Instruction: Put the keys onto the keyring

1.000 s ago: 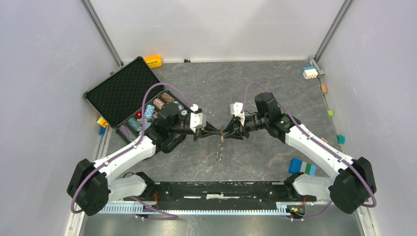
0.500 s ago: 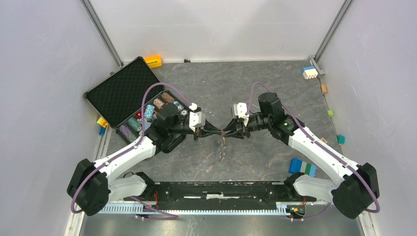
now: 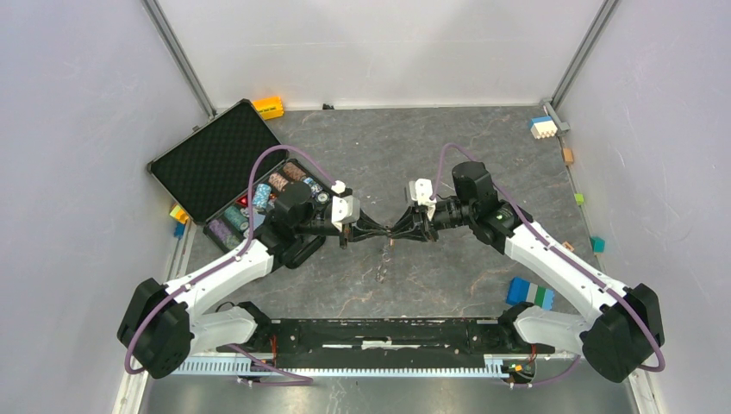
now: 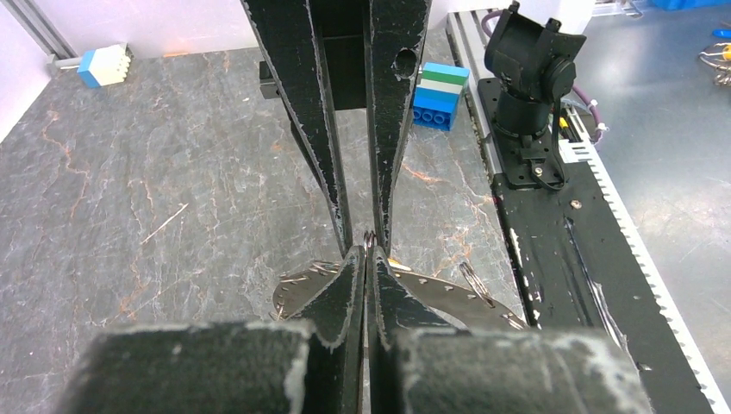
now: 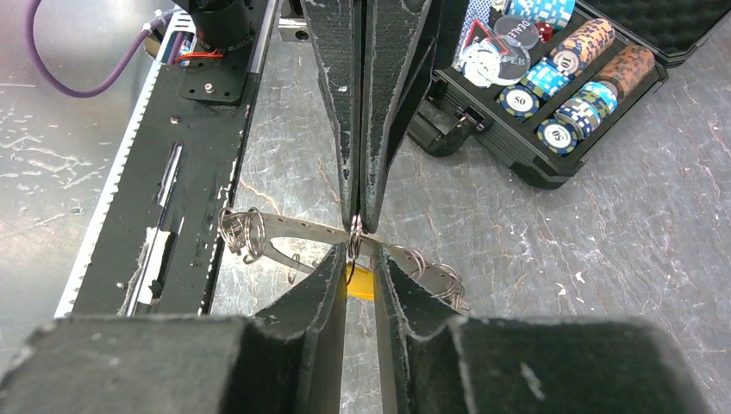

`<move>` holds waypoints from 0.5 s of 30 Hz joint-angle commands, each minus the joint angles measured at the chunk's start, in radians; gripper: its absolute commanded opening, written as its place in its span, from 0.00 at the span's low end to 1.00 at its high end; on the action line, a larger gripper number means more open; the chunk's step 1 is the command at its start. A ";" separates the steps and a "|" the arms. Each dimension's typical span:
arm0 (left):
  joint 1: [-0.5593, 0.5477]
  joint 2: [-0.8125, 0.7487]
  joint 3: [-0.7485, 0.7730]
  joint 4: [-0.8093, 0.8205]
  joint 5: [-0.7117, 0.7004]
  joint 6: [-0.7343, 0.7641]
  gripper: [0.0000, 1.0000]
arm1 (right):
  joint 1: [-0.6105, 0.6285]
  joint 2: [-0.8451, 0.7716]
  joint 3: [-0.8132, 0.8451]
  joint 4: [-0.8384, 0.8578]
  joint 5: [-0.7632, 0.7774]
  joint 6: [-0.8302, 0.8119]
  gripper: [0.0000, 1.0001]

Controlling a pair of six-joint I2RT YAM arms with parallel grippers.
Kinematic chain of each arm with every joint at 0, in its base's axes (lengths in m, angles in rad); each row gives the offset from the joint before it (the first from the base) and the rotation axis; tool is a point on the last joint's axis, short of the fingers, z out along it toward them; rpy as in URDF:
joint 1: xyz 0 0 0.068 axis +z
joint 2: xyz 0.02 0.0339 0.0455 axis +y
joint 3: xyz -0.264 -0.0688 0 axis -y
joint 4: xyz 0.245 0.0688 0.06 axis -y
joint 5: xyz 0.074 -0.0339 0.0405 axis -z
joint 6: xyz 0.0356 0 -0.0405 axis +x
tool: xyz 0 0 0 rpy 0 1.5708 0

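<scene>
1. The keyring (image 5: 302, 228) runs crosswise to both pairs of jaws, its long axis side to side and one end drooping below them.
2. The jaws of the left gripper (image 5: 358, 216) are pressed together, pinching the keyring at their tips.
3. The yellow key (image 5: 362, 283) sits between the narrowly parted jaws of the right gripper (image 5: 359, 254). I cannot tell whether it is gripped.
4. Compared with a second ago, the right arm's elbow sits slightly further out.

Yellow key (image 5: 362, 285) between right pincer (image 5: 360, 256) tips (left pincer (image 5: 359, 217) closed opposite).
</scene>
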 commanded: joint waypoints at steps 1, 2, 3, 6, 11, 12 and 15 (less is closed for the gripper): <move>0.002 -0.008 0.001 0.079 0.032 -0.033 0.02 | -0.003 0.002 -0.004 0.044 -0.026 0.021 0.21; 0.002 -0.008 -0.001 0.081 0.033 -0.033 0.02 | -0.003 0.002 -0.004 0.043 -0.027 0.022 0.19; 0.003 -0.006 -0.001 0.081 0.032 -0.033 0.02 | -0.004 0.003 -0.004 0.044 -0.028 0.022 0.17; 0.002 -0.008 -0.006 0.091 0.032 -0.039 0.02 | -0.003 0.005 -0.006 0.045 -0.025 0.022 0.11; 0.002 -0.011 -0.015 0.100 0.031 -0.037 0.02 | -0.003 0.001 -0.006 0.032 0.000 0.006 0.00; 0.002 -0.012 -0.018 0.099 0.027 -0.032 0.02 | -0.002 -0.002 -0.001 0.024 0.013 -0.002 0.00; 0.002 -0.012 -0.016 0.058 0.023 0.026 0.02 | 0.001 -0.013 0.028 -0.035 0.076 -0.054 0.00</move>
